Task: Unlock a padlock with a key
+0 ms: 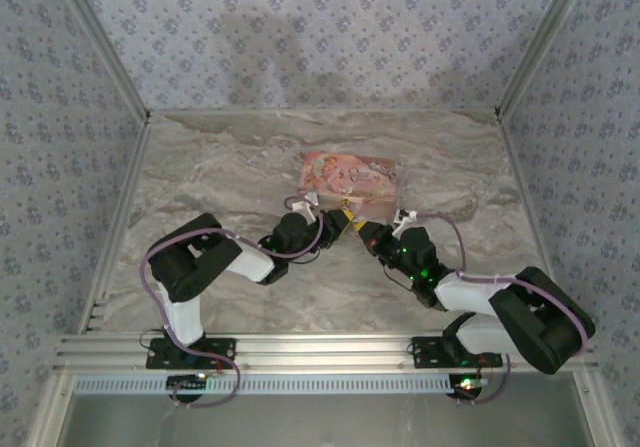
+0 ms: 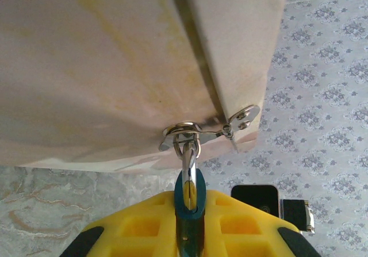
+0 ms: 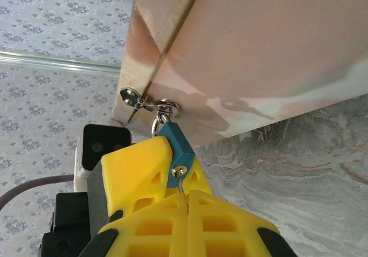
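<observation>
We judge it halfway: our left pincer [image 2: 190, 214] grips the small blue metal padlock [image 2: 185, 195], locked on the silver clasp [image 2: 190, 131] of the pink storybook [image 2: 115, 67], while our right pincer [image 3: 187, 202] holds the thin metal key [image 3: 182, 183] in its keyhole, with the turning left to do.

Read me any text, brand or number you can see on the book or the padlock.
Book cover: some lettering, too small and blurred to read.
Padlock: no lettering or number visible on its blue body.
Nothing here can be quoted.
</observation>
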Robot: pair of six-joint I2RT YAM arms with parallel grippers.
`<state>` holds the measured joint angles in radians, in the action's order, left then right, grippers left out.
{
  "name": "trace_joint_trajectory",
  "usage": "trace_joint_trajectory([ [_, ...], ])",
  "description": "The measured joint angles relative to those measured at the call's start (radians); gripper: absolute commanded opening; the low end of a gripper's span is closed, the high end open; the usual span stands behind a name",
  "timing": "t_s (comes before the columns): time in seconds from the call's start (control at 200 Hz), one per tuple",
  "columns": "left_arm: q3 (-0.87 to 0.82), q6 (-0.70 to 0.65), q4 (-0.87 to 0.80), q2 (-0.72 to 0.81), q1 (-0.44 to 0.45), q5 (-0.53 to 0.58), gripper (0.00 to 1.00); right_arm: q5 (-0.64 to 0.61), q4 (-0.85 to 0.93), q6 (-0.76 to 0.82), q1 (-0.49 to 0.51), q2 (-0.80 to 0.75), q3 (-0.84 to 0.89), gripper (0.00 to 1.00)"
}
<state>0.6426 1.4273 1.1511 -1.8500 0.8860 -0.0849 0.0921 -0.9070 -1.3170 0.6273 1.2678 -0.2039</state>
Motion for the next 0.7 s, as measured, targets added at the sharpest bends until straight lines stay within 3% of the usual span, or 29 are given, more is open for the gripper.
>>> trace_joint_trajectory([
  [0.699, 0.000, 0.007, 0.031, -0.018, 0.001, 0.008, 0.12, -0.074, 0.056, -0.040, 0.035, -0.011, -0.027, 0.00],
])
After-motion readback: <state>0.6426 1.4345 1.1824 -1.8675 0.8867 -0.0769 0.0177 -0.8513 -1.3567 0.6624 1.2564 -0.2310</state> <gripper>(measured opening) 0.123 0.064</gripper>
